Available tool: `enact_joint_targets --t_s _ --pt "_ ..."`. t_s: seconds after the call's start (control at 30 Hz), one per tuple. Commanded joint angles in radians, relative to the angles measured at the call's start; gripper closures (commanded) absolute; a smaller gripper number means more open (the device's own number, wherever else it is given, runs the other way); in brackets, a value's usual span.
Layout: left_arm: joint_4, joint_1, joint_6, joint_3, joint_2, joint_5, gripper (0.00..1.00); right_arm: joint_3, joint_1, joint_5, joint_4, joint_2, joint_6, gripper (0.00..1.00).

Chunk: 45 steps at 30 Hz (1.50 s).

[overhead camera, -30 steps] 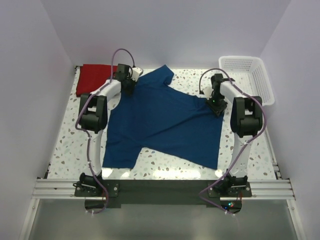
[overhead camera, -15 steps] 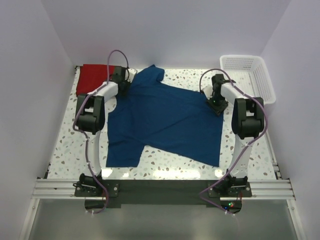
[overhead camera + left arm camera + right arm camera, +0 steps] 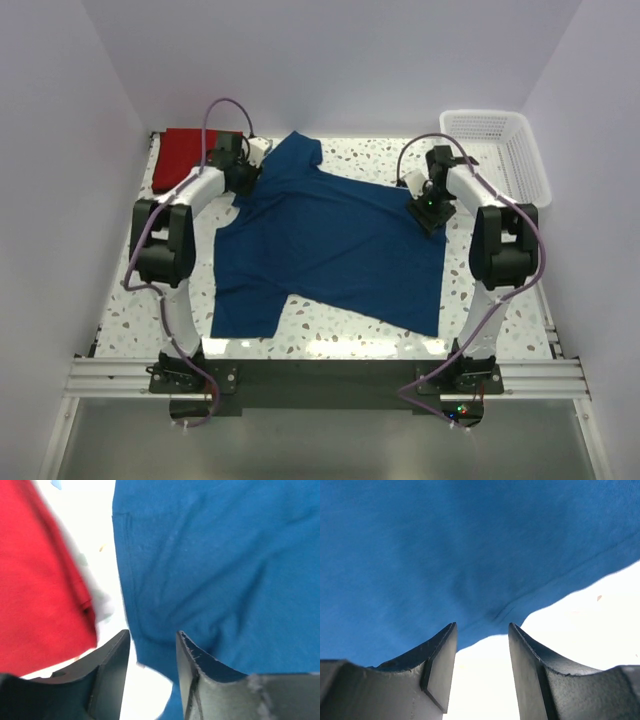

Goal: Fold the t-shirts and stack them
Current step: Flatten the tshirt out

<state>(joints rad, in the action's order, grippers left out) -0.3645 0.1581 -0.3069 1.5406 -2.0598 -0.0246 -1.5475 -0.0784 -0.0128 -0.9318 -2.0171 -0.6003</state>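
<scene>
The navy t-shirt [image 3: 330, 240] lies spread flat across the middle of the table, one sleeve pointing to the back. The red t-shirt [image 3: 180, 158] lies folded at the back left corner. My left gripper [image 3: 243, 178] hovers at the navy shirt's back left edge, next to the red one. Its jaws are open over the navy hem [image 3: 215, 565] and the red cloth [image 3: 40, 580], and nothing is pinched in the left gripper [image 3: 152, 642]. My right gripper [image 3: 428, 208] is at the shirt's back right edge. The right gripper [image 3: 482, 630] is open just above the navy hem [image 3: 445, 545].
A white lattice basket [image 3: 500, 150] stands at the back right corner. The speckled table [image 3: 330, 330] shows along the front and on both sides of the shirt. Walls close in the table at the left, back and right.
The navy shirt's back sleeve has shifted a little to the left. Both grippers have opened wider; the left one closed briefly, then let go. The left arm swung further left.
</scene>
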Motion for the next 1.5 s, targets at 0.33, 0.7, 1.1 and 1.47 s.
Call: enact_joint_targets --t_s 0.33,0.7,1.1,1.47 --pt "-0.303 -0.006 -0.5 -0.387 0.449 -0.224 0.55 0.269 -0.037 -0.148 -0.182 0.297 -0.084 0.55" --pt "-0.295 0.067 -0.572 -0.741 0.567 -0.172 0.61 0.48 -0.037 -0.012 -0.006 0.244 -0.127 0.59" --pt "-0.462 0.219 -0.577 -0.818 0.693 -0.248 0.59 0.442 0.017 -0.013 -0.071 0.316 -0.199 0.58" --pt "-0.656 0.216 -0.601 -0.703 0.84 -0.359 0.44 0.654 -0.007 -0.098 -0.256 0.702 -0.392 0.55"
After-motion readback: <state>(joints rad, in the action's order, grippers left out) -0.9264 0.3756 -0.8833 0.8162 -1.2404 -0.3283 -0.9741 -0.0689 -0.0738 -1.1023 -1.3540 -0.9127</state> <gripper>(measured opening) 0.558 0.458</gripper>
